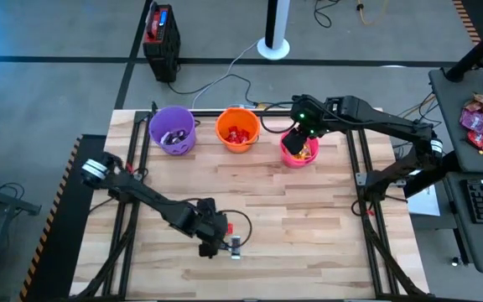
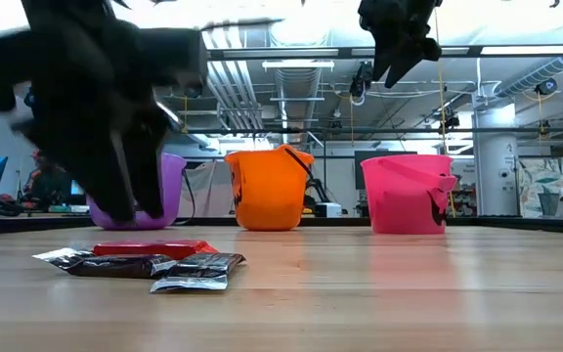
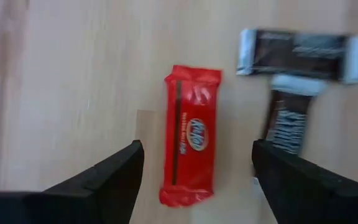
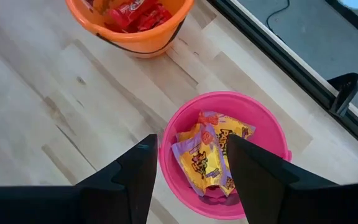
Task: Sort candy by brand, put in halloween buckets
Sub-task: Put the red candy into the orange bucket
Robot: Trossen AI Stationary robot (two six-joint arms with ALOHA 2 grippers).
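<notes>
Near the table's front edge, my left gripper [image 3: 194, 171] hangs over the loose candy with its fingers spread wide and nothing between them. The red bar [image 3: 190, 143] lies straight ahead of it on the wooden table [image 1: 309, 226], flat, with its long axis running away from the wrist, so the two fingers stand either side of its narrow width. That alignment is what I judge a straight descent would need. Just beside the red bar lie two dark bars [image 3: 297, 53], one crosswise and one lengthwise, close enough that the outer finger could catch them.

Along the far edge stand the purple bucket [image 1: 172, 130], the orange bucket [image 1: 238, 130] already holding red pieces, and the pink bucket [image 1: 298, 149] with yellow packets [image 4: 211, 152] inside. My right gripper [image 4: 191, 177] hovers directly above the pink bucket, jaws apart and empty, well apart from the loose bars; the left arm is plainly the nearer one.
</notes>
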